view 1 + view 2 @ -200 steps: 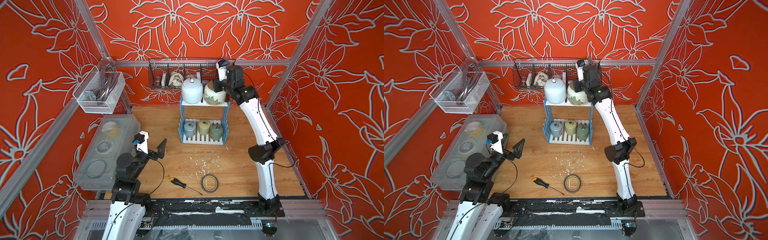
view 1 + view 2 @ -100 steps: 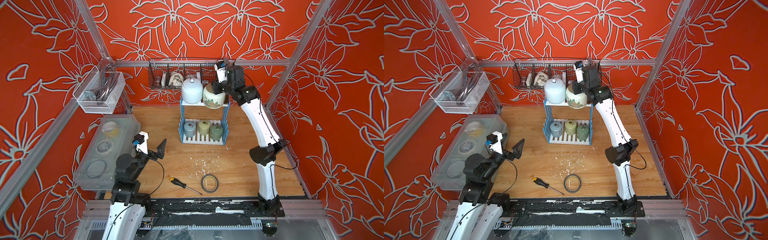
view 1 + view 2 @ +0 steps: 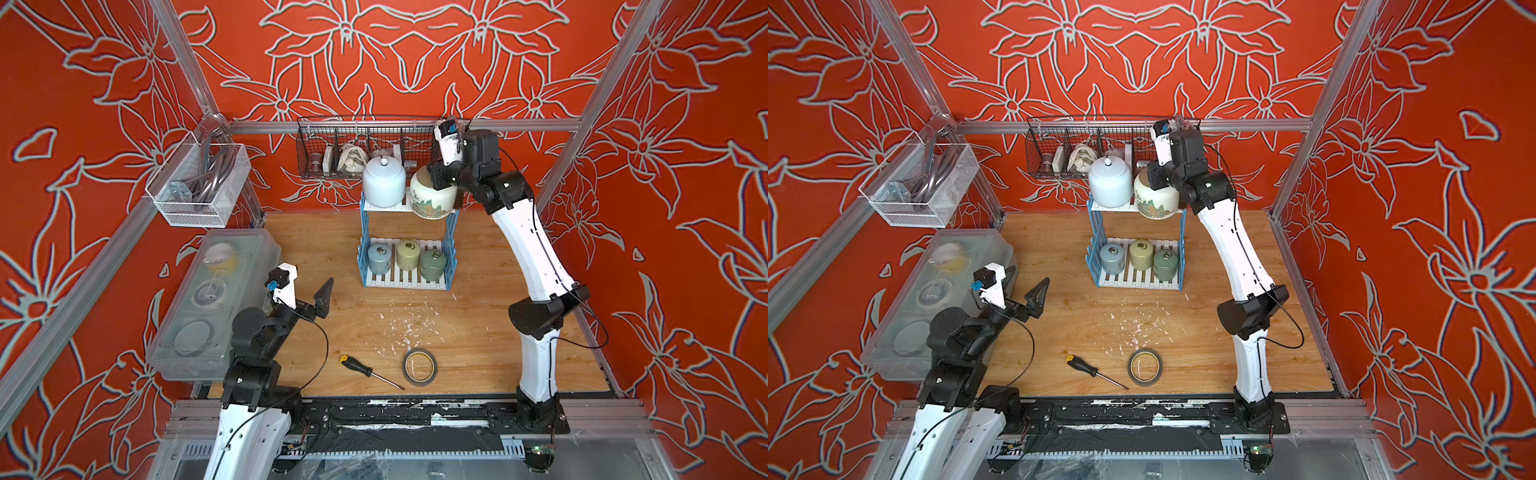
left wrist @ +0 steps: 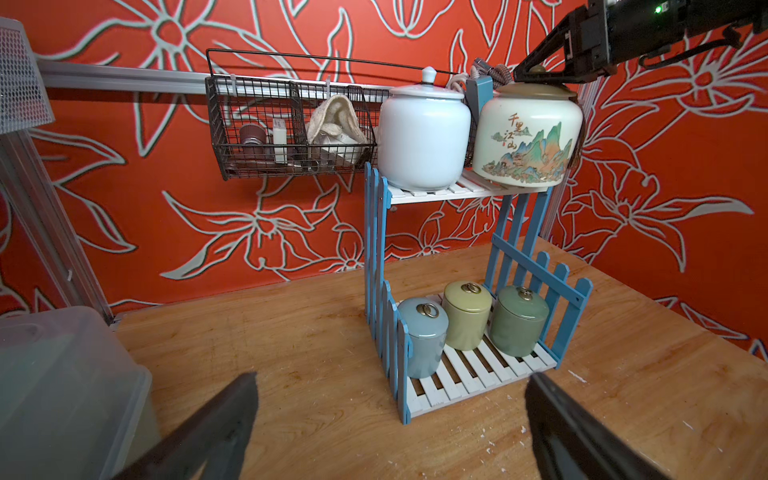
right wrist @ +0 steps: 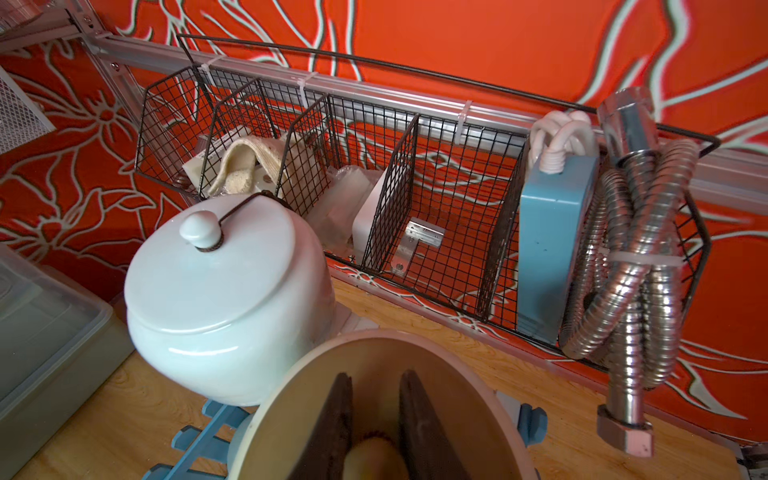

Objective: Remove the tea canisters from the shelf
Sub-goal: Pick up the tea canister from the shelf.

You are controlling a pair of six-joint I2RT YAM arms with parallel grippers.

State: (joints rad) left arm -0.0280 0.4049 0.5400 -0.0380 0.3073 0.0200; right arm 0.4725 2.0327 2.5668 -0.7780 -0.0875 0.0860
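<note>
1. The right gripper point(image 5: 376, 386) reaches over the top of the shelf point(image 4: 457, 374) and is clamped shut on the knob point(image 5: 374, 455) of the cream canister point(image 4: 525, 137). Coming down from above seems the sensible grip, as the jar's body looks too wide for the jaws.
2. The cream canister is at the right end of the shelf's upper board, at its front edge. I cannot tell whether its base has cleared the slats.
3. Holding by the lid point(image 4: 536, 89) is a risk: if the lid is loose, it may come away without the jar.
4. The white canister point(image 4: 424, 137) stands just beside it at the left end of that board, so any move out probably has to go up or forward, not sideways.
5. The left gripper point(image 3: 1027, 280) hangs wide open and empty over the left side of the tabletop point(image 3: 478, 332), pointing at the shelf, perhaps to take the lower tier.
6. The lower board carries three small cylinders in a row: the grey-blue canister point(image 4: 424, 332), the yellow-green canister point(image 4: 465, 316) and the sage-green canister point(image 4: 517, 322), each with a ring on its lid.
7. The cream jar is glossy and squat, with an olive lid and a painted green and orange mountain scene with characters.
8. The shelf stands at the middle of the tabletop's back edge, below the black wire basket point(image 4: 257, 124).
</note>
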